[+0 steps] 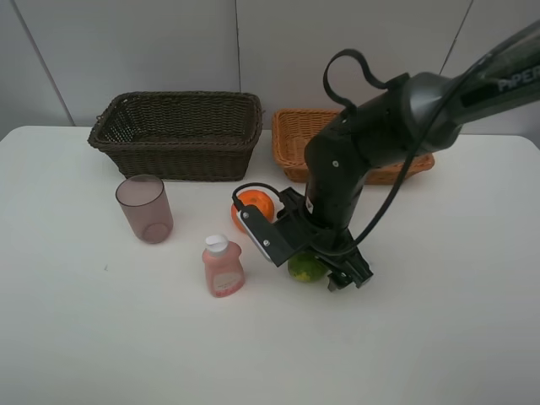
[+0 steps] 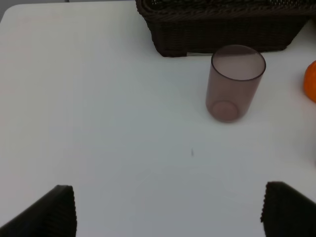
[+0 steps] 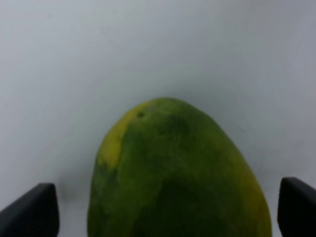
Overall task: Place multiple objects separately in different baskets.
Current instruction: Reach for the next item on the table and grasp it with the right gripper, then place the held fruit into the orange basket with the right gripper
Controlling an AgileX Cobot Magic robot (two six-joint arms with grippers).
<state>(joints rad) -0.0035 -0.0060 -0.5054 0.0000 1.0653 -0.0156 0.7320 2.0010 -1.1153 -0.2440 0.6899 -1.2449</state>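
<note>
The arm (image 1: pixel 371 143) is glossy black with rounded joints and white lettering (image 1: pixel 516 82) near its upper end. A black cable (image 1: pixel 374 78) loops over it. The fingers (image 2: pixel 54 212) are black with ribbed edges.

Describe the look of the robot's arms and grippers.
The right arm is glossy black to dark grey, with rounded joints and white PIPER lettering on its upper link. A black cable loops above it, and a black block with a thin silver edge sits at its wrist. The left gripper's fingers are black with finely ribbed edges; the right gripper's fingers are plain black.
</note>
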